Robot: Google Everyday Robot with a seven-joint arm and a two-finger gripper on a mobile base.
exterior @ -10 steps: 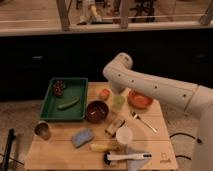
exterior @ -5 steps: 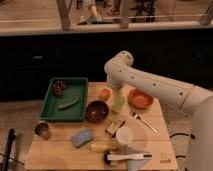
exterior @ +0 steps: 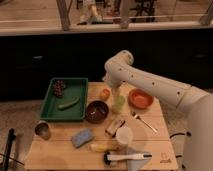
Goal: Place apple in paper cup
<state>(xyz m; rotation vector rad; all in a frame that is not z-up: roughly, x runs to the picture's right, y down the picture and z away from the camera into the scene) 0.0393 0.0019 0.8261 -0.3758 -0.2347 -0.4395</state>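
We see the gripper point(exterior: 115, 91) low over the far middle of the table point(exterior: 55, 150), and we cannot tell whether it grasps anything. The apple point(exterior: 104, 93) lies just to its left, the pale green cup point(exterior: 118, 104) beneath it. The paper cup point(exterior: 124, 135) stands nearer, apart from the apple. The orange bowl point(exterior: 140, 98) sits right.

Likely a robot lab in an office building — a wooden table point(exterior: 60, 150) laid with a green tray point(exterior: 49, 102) and a dark bowl point(exterior: 97, 111) stands before a dark wall point(exterior: 50, 55), glazing point(exterior: 35, 12) above. The gripper point(exterior: 115, 90) hangs over the table's far side, beside the apple point(exterior: 104, 93).
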